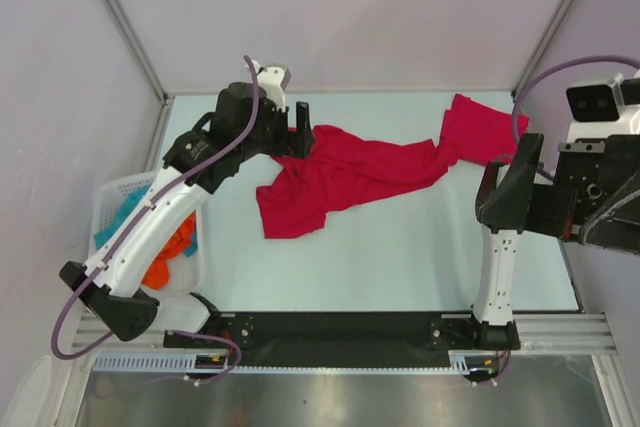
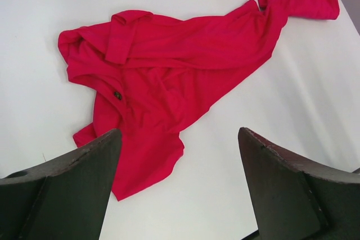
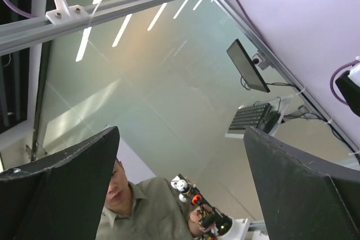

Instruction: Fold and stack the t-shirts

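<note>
Left gripper (image 2: 179, 139) hangs wide open over the crumpled t-shirts (image 1: 350, 172) — right gripper (image 3: 180, 136), tucked back, gapes upward.

Bright, even light from overhead leaves the tabletop (image 1: 400, 257) pale, almost washed out, with only faint, soft shadows. Light strips (image 3: 132, 23) glare near the upper centre of the right wrist view. The left claw (image 2: 179, 134) and right claw (image 3: 180, 130) sit dark and slightly soft along the lower edges.
</note>
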Controlling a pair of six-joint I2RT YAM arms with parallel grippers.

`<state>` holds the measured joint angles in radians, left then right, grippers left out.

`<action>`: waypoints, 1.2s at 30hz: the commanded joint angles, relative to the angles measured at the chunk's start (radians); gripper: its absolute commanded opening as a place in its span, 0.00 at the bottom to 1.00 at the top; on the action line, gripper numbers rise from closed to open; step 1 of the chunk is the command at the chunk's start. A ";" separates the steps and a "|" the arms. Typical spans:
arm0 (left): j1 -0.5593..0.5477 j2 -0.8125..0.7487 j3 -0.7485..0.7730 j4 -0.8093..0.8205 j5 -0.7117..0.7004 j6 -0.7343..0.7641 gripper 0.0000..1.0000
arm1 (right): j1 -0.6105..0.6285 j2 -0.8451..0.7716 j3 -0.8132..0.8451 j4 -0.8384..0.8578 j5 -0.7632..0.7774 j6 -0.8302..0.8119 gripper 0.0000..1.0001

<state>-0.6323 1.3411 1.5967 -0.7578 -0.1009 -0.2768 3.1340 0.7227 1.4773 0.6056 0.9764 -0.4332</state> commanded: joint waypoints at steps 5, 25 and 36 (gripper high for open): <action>-0.006 -0.010 0.072 -0.026 -0.013 -0.001 0.89 | 0.038 0.133 0.149 -0.216 0.021 -0.097 1.00; -0.017 0.058 0.163 -0.069 -0.037 -0.009 0.89 | 0.038 0.493 1.008 -0.842 -0.164 0.031 1.00; -0.017 0.050 0.149 -0.055 -0.054 -0.002 0.90 | 0.038 0.484 0.944 -0.511 -0.574 -0.171 1.00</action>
<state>-0.6411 1.4010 1.7153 -0.8333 -0.1322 -0.2790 3.1340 1.1584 2.4069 -0.0769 0.6605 -0.4583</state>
